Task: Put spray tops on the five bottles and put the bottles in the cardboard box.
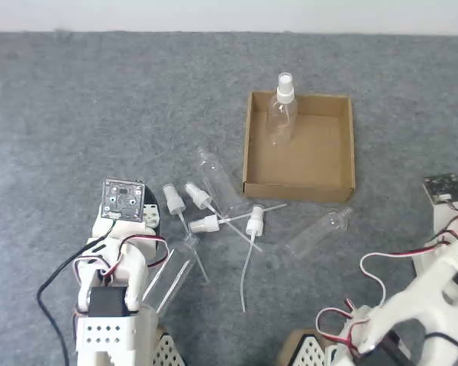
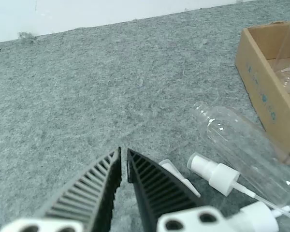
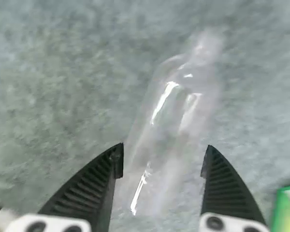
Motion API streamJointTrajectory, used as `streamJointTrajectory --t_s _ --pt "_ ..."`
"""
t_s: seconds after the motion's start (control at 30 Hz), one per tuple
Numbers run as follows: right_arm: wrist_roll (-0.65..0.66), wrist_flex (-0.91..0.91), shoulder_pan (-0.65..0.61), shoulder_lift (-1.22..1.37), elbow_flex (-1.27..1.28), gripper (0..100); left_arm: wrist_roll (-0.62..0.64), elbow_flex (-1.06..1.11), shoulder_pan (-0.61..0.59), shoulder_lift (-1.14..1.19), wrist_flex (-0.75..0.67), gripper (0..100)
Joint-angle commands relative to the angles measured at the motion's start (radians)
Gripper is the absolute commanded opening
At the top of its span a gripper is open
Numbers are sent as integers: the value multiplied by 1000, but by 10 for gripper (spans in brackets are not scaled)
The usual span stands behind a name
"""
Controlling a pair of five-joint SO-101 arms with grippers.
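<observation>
As right end effector [image 3: 164,147] gapes, bottle [image 3: 179,104] lies lengthwise, neck away.

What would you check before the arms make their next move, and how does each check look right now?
1. Right gripper open: ok.
2. Bottle lying between its jaws: ok.
3. That bottle's neck bare: ok.
4. Left gripper loaded: not ok, shut and empty.
5. Spray tops lying loose near it: ok.
6. Box has room: ok, one capped bottle inside.

Capped bottle [image 1: 282,116] upright — in box [image 1: 298,191].
</observation>
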Motion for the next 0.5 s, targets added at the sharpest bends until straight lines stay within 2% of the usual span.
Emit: streamJointTrajectory --t_s 0.0,0.13,0.27,0.47 --pt "12 -31 -2 -96 -2 210 -5 -39 3 -17 5 13" --pt "12 61 -28 -133 -8 210 -5 -39 3 -17 5 13" --pt "-48 27 -33 -105 -64 210 -5 -39 3 -17 5 13" --pt "-83 33 -27 139 -275 210 -5 -39 3 -17 5 13"
